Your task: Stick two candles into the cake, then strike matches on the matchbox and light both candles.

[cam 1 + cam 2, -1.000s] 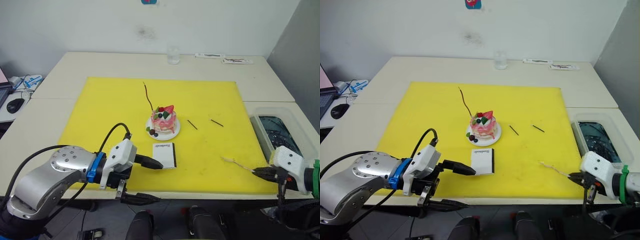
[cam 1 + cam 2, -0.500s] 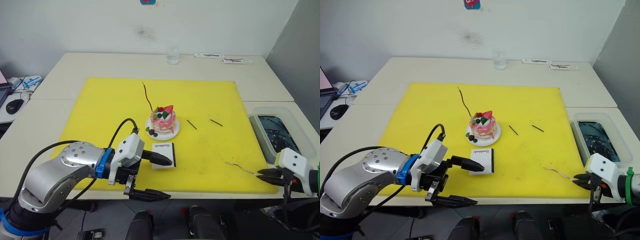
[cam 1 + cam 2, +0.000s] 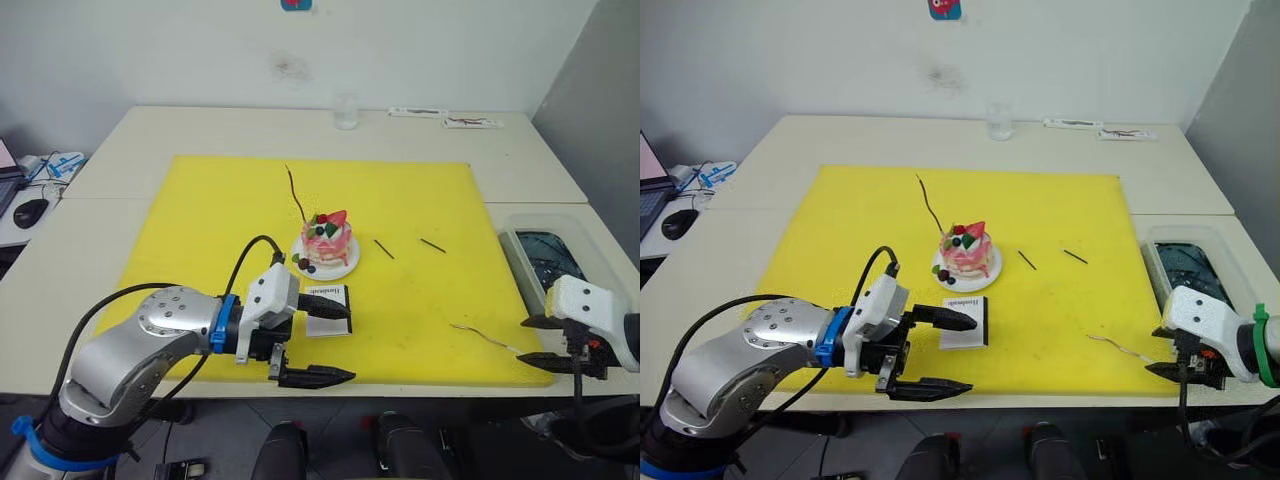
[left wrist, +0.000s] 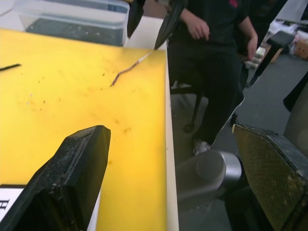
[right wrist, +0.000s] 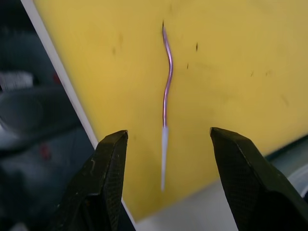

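The pink-and-white cake [image 3: 327, 240] sits on its white plate [image 3: 345, 268] mid-mat, with one wavy candle [image 3: 294, 195] stuck in it and leaning back-left. A second candle [image 3: 480, 335] lies flat near the mat's front right edge. Its pale end lies between the open fingers of my right gripper [image 3: 532, 340], untouched, as the right wrist view also shows the candle [image 5: 167, 82]. My left gripper [image 3: 345, 343] is open at the mat's front edge, its upper finger over the white matchbox [image 3: 975, 335]. Two short matches [image 3: 384, 249] [image 3: 433, 245] lie right of the cake.
The yellow mat [image 3: 220, 220] covers the table's middle. A clear bin [image 3: 545, 262] stands at the right edge. A glass [image 3: 346, 110] and flat packets [image 3: 445, 118] are at the back. A person [image 4: 211, 29] sits beyond the table's right side.
My right gripper has opened and let go of the candle, which now lies on the mat, and has risen slightly. My left gripper has moved right, over the matchbox.
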Controlling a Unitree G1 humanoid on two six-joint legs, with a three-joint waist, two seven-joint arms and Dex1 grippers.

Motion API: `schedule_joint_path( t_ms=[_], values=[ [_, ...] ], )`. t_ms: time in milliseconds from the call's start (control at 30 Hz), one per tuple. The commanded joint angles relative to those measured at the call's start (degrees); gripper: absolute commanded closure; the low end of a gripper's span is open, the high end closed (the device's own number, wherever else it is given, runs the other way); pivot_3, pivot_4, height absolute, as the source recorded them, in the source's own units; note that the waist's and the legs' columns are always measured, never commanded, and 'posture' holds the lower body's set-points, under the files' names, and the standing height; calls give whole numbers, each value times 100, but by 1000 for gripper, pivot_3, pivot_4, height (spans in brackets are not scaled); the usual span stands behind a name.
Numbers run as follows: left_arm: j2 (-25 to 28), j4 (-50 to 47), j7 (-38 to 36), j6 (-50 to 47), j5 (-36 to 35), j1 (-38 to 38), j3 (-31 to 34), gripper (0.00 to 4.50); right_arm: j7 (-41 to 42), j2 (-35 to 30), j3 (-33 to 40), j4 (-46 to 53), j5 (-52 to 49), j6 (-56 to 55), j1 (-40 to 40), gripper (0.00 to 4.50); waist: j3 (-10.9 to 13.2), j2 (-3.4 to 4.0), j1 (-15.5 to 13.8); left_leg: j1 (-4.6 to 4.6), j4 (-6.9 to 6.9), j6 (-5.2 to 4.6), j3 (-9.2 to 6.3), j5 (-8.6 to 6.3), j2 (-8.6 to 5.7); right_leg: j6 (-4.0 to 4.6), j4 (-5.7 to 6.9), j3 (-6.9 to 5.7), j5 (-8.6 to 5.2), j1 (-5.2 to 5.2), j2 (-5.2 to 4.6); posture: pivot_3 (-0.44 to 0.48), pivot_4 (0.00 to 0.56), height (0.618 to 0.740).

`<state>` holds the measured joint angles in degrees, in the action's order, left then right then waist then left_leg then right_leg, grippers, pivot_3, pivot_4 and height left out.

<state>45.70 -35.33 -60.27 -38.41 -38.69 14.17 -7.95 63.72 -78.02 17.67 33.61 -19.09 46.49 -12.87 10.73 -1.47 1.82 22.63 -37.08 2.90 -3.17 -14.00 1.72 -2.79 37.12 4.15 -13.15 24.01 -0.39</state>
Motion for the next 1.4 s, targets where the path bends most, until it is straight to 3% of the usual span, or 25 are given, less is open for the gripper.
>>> schedule_joint_path(
  t_ms=[33,433,1033,1133,1333,1400],
  values=[
    [-125,-62,70,246,268,50,-211,0,-165,-248,-579,145,-88,662,524,1680,0,1,-1,1,0,0,2,0,0,0,0,2,0,0,-1,0,150,740],
    [-448,-77,230,289,562,104,-494,0,-203,-123,-2700,-459,634,481,2141,1680,0,2,2,5,2,0,5,0,-1,-1,0,3,1,5,-1,0,150,740],
    [-510,-66,200,283,605,104,-558,0,341,95,-3456,-771,899,537,3184,1680,-1,4,10,-2,-1,-1,6,1,1,-4,8,3,6,5,-1,0,150,740],
    [-501,-70,187,300,631,92,-579,0,423,56,-3528,-844,973,458,3159,2208,-1,4,8,-1,-1,-1,7,0,1,-4,7,2,5,5,-1,0,150,740],
    [-499,-90,205,304,635,67,-588,0,545,56,-3538,-882,1088,388,3152,4301,-1,4,7,-2,-1,-1,6,1,1,-4,8,3,6,4,-1,0,150,740],
    [-497,-97,211,312,645,55,-595,0,587,89,-3528,-864,1080,417,3185,4458,-1,4,7,-2,-1,-1,6,1,1,-4,8,2,6,4,-1,0,150,740]
  ],
)
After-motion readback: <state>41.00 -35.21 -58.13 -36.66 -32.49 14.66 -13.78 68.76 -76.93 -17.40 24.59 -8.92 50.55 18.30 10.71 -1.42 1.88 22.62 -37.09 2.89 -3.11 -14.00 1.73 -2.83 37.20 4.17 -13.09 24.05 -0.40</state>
